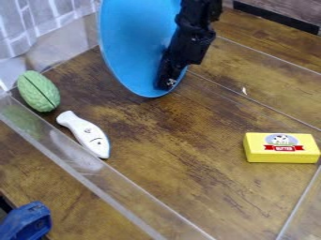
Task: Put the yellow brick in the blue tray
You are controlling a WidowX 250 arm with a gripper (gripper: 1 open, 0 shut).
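The blue tray [131,47] is tipped up on edge at the back of the wooden table, its round face turned toward the camera. My gripper [166,84] comes down from the top and is shut on the tray's lower right rim. The dark arm covers part of the tray's right side. The yellow brick [282,146], flat with a white oval label and red marks, lies on the table at the right. It is well apart from the gripper and the tray.
A green ribbed oval toy [38,91] lies at the left edge and a white fish-shaped toy [85,133] just in front of it. A clear strip runs diagonally along the front left. Something blue [22,223] shows in the bottom left corner.
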